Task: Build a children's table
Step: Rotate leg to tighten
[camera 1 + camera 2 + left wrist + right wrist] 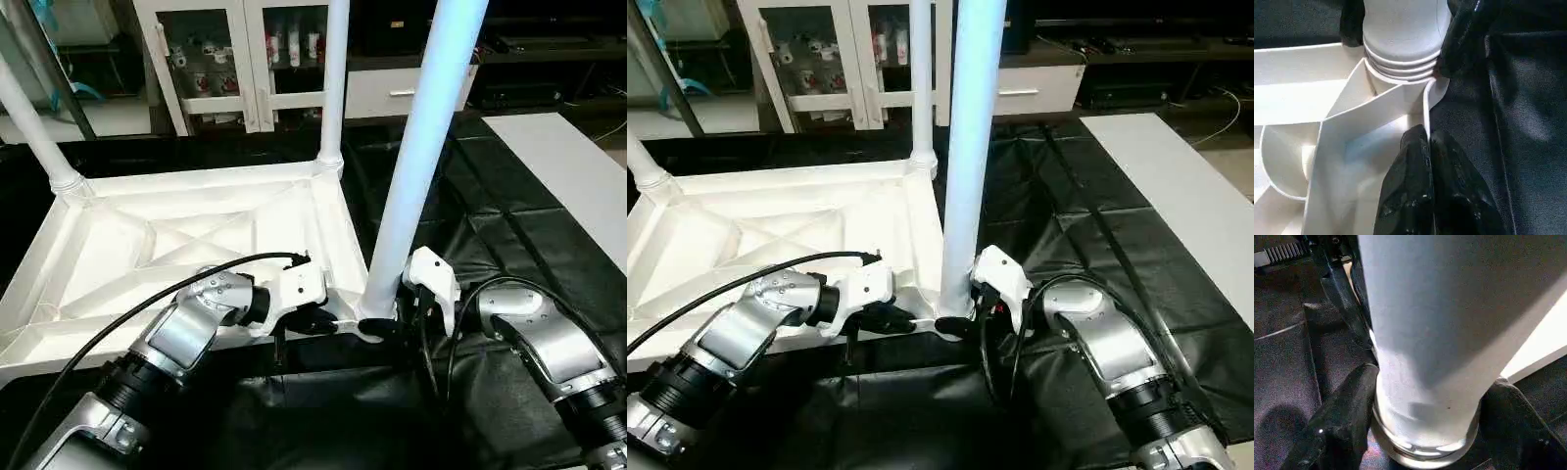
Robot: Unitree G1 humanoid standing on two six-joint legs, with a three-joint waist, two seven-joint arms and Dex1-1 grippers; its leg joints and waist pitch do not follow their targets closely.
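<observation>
Tabletop [186, 235] lies upside down before you: your left gripper [328, 321] pinches its rim, your right gripper [1425, 426] clasps 1 leg [416, 157] at the corner socket [1400, 85].

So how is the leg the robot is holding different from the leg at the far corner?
The near leg has the right hand around its base, and the left hand pinches the tabletop rim beside it. The far leg has nothing touching it. The near leg leans; the far leg looks straighter. Both are white tubes standing in corner sockets.
</observation>
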